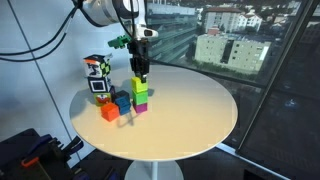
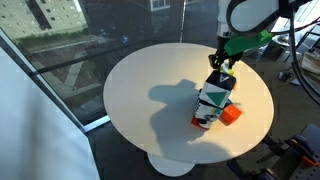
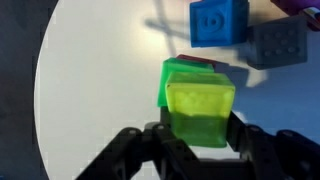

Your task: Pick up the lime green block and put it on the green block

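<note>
Exterior view, pincer: the pincer (image 1: 141, 68) hangs straight down over the round white table (image 1: 200, 110).
Exterior view, lime green block: the lime green block (image 1: 141, 84) is right at the pincer's tips, on top of a little tower.
Exterior view, green block: the green block (image 1: 141, 95) sits just under the lime one, touching it.
Exterior view, pink block: the pink block (image 1: 141, 105) is at the bottom of the tower, lowest under the pincer.
Exterior view, neighbors: a blue block (image 1: 122, 99) and an orange block (image 1: 110, 112) sit on the table beside the pincer, near the tower.
Exterior view, toy box: a black and white toy box (image 1: 97, 78) stands farther out on that same side.
Exterior view, from across: here the toy box (image 2: 210, 103) stands in front of the pincer (image 2: 220, 68) and hides the tower (only a bit of the lime block can be seen). The orange block (image 2: 231, 115) lies below the pincer, touching the box.
Wrist view, pincer: the two dark fingers (image 3: 152, 140) sit snug on both sides of the lime green block (image 3: 200, 105), holding it.
Wrist view, green block: the green block (image 3: 178, 76) peeks out from under the lime one, a bit off to one side.
Wrist view, neighbors: the blue block (image 3: 218, 22) and a gray block (image 3: 278, 45) lie past the pincer's tips, next to each other.
</note>
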You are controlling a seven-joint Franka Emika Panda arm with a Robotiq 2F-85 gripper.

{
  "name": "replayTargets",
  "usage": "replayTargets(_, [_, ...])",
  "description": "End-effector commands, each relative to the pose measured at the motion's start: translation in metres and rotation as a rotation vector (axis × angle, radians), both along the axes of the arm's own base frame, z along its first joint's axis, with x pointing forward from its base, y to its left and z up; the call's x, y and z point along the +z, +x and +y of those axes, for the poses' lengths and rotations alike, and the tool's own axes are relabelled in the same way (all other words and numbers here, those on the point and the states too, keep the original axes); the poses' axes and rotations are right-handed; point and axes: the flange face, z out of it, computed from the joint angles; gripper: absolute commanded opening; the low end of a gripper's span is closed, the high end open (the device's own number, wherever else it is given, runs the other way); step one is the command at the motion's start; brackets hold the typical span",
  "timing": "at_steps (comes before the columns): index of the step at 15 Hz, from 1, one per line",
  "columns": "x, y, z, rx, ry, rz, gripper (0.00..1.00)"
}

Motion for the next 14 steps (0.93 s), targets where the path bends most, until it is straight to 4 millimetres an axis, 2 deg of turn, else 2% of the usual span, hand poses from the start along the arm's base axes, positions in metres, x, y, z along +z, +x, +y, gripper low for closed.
replayTargets(1, [0.003,0.002,-0.002,-0.021,0.017,-0.002,0.80])
replayTargets(4, [0.007,-0.001,-0.006,-0.022,0.028,0.001,1.00])
replayTargets(14, [0.032,-0.015,-0.012,-0.015,0.100,0.010,1.00])
